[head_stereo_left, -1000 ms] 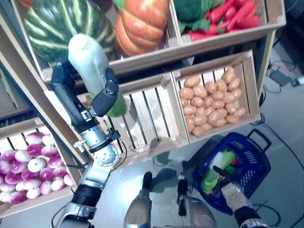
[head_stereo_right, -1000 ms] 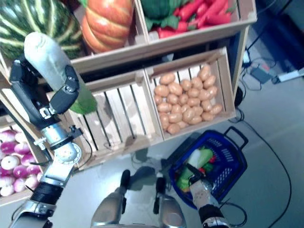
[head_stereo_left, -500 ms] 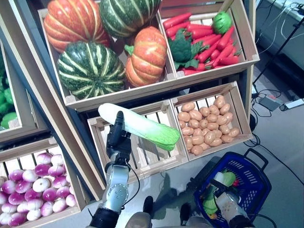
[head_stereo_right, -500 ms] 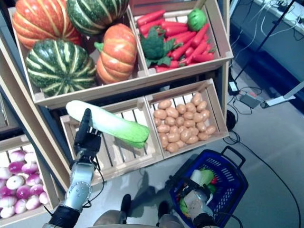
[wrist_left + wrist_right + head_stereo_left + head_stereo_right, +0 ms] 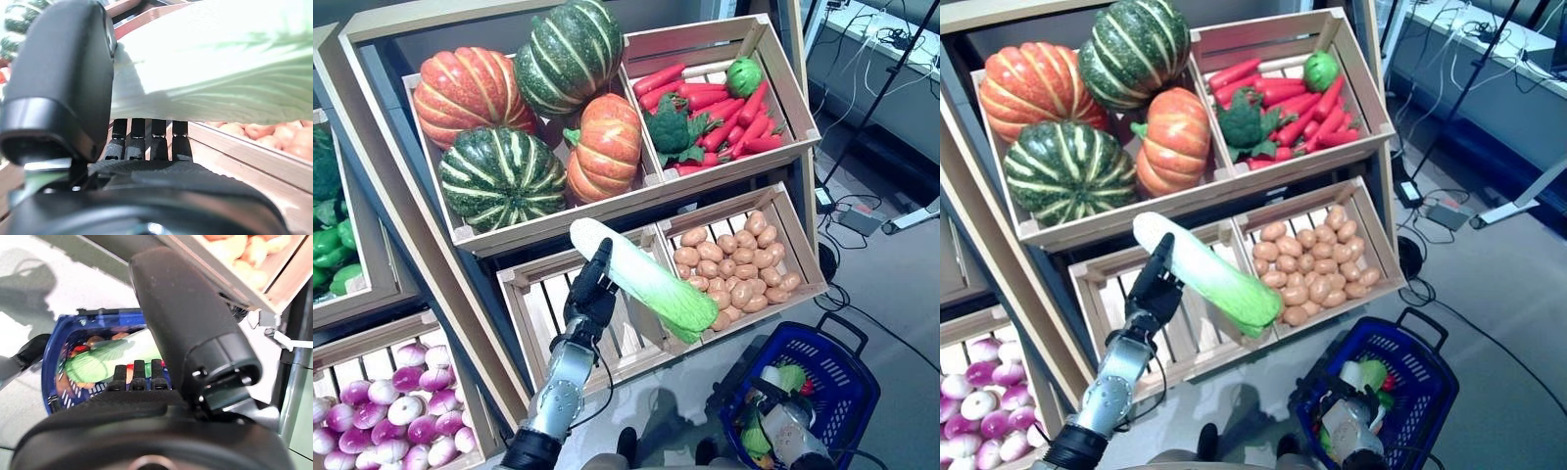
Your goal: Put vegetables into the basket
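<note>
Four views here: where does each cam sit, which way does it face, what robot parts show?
Left eye view: head, looking down at crates; left hand holds the cabbage, right hand is open over the blue basket.
Right eye view: same scene, slightly offset.
Left wrist view: along its own hand, curled on the cabbage; potatoes beyond.
Right wrist view: along its own hand, down into the basket.
Shared: both wrist views show potatoes.

A wooden rack (image 5: 431,264) of crates stands on the grey floor (image 5: 901,284), with an empty slatted crate (image 5: 548,304) low down and cables (image 5: 862,196) trailing at the right.
</note>
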Motion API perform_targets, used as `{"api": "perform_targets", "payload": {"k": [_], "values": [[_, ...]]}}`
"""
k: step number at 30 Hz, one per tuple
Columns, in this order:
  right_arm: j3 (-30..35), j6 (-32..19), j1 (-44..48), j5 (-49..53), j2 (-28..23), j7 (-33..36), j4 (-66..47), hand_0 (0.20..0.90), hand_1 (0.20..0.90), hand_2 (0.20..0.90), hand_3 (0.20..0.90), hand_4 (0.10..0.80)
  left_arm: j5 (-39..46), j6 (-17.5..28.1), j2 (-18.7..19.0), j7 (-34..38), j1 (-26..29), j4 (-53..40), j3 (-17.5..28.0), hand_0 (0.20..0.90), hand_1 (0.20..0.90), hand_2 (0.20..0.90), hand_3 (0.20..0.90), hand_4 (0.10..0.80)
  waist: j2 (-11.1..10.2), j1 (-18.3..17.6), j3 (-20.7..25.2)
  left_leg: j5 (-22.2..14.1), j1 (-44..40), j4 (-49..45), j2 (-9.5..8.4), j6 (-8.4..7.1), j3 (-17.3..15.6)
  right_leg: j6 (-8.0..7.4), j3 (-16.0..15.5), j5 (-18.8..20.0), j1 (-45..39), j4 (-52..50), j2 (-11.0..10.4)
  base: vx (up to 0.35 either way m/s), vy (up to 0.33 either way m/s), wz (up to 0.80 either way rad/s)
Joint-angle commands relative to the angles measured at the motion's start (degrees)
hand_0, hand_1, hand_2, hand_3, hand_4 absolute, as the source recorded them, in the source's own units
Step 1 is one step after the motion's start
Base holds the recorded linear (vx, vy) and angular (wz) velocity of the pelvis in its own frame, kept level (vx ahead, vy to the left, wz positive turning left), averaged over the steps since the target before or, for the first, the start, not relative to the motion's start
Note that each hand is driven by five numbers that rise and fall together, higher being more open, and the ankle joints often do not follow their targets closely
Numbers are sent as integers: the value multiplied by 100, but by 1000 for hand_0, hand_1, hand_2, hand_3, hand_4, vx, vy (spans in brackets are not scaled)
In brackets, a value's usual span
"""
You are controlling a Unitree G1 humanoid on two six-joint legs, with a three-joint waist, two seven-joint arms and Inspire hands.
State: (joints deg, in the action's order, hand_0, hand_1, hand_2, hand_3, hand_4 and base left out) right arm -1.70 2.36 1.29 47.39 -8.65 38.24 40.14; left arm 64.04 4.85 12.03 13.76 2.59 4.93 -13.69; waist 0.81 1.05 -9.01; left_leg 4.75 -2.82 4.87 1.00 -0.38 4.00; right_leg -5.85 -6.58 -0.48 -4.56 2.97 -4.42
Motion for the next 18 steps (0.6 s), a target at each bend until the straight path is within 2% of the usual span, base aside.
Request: {"api": "perform_targets", "payload": {"k": [1, 5, 8, 12, 17, 18], "values": [[-368, -250, -41, -529, -333, -12, -921, 900, 900, 900, 900, 800, -1214, 330, 300, -449, 306, -779, -31, 300, 300, 300, 300, 400, -278, 69, 453, -458, 8, -313, -194, 102, -95, 34, -47, 600, 186, -114, -303, 0, 0, 0], [-421, -282, -111, -889, -506, -272, -1635, 900, 900, 900, 900, 800, -2227, 450, 565, -424, 309, -960, 46, 300, 300, 300, 300, 400, -291, 39, 419, -466, 13, -292, -198, 119, -107, 14, -17, 594, 230, -122, -304, -9, -1, 0], [-358, -372, -195, -1288, -660, -826, -2211, 900, 900, 900, 900, 800, -2706, 429, 791, -427, 327, -1026, 189, 300, 300, 300, 300, 400, -310, 6, 412, -482, -9, -258, -198, 137, -121, -18, 17, 584, 240, -106, -314, -12, -3, 0], [-293, -492, -243, -1648, -807, -1237, -2714, 900, 900, 900, 900, 800, -3056, 452, 942, -442, 332, -1028, 264, 300, 300, 300, 300, 400, -332, -31, 422, -486, -13, -247, -193, 134, -140, -49, 51, 583, 243, -82, -320, -15, -7, -9], [-197, -493, -160, -1509, -1169, -1917, -3312, 900, 900, 900, 900, 800, -3577, 560, 1163, -439, 456, -1085, 324, 300, 300, 300, 300, 400, -350, -55, 425, -492, -15, -220, -192, 127, -157, -79, 88, 585, 255, -46, -314, -31, -10, -8], [-228, -419, -152, -1333, -1252, -2279, -3516, 900, 900, 900, 900, 800, -3637, 553, 1201, -422, 489, -1064, 325, 300, 300, 300, 300, 400, -356, -65, 431, -491, -27, -198, -188, 125, -164, -87, 100, 580, 257, -43, -311, 0, 0, 0]]}}
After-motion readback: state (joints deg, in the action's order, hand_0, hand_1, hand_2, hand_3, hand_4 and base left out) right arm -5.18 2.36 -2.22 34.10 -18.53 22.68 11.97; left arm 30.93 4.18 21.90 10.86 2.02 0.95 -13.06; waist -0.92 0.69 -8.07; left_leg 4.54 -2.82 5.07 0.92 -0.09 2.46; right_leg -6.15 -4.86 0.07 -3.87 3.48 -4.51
